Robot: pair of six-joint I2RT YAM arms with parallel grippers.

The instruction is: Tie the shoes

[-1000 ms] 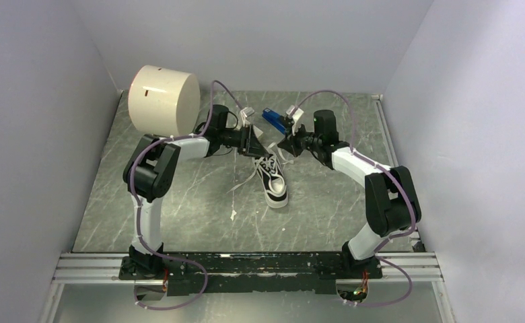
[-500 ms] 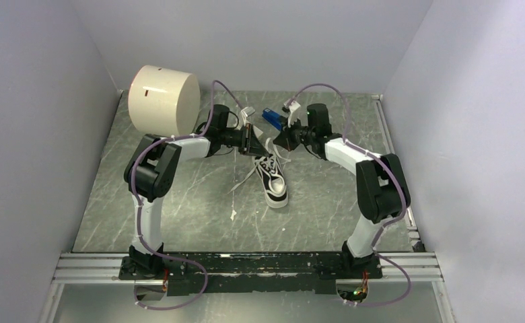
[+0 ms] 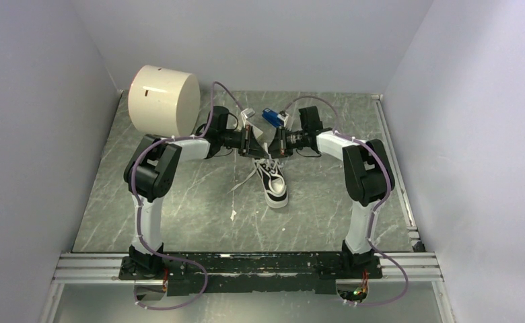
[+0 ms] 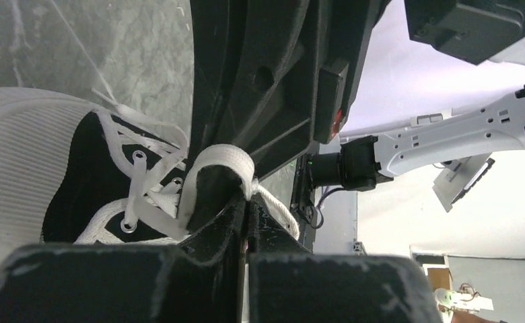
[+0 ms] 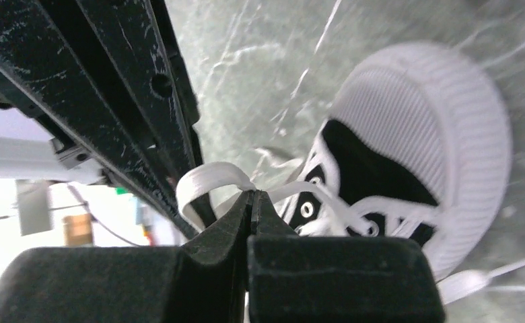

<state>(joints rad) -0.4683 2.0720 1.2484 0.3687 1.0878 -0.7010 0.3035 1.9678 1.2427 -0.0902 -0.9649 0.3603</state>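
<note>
The shoe [image 3: 273, 184] lies mid-table, a black-and-white sneaker with its white toe cap toward the back. Both grippers meet just above its laces, tip to tip. My left gripper [image 3: 254, 143] is shut on a loop of white lace [image 4: 223, 160]; its tips [image 4: 248, 203] pinch the lace just above the shoe's eyelets [image 4: 137, 157]. My right gripper [image 3: 276, 143] is shut too, its tips [image 5: 253, 195] clamping another lace loop [image 5: 208, 177] beside the shoe [image 5: 408, 155]. Each wrist view shows the other gripper's black fingers [image 4: 266, 81] [image 5: 112, 81] close by.
A large cream cylinder [image 3: 163, 101] stands at the back left. A blue stapler [image 3: 270, 118] and the shoe's white toe cap lie just behind the grippers. A loose lace end [image 3: 243, 182] trails left of the shoe on the grey marbled table [image 3: 199, 208].
My right gripper has swung left until it meets the left gripper above the shoe. My left gripper has closed on the lace loop.
</note>
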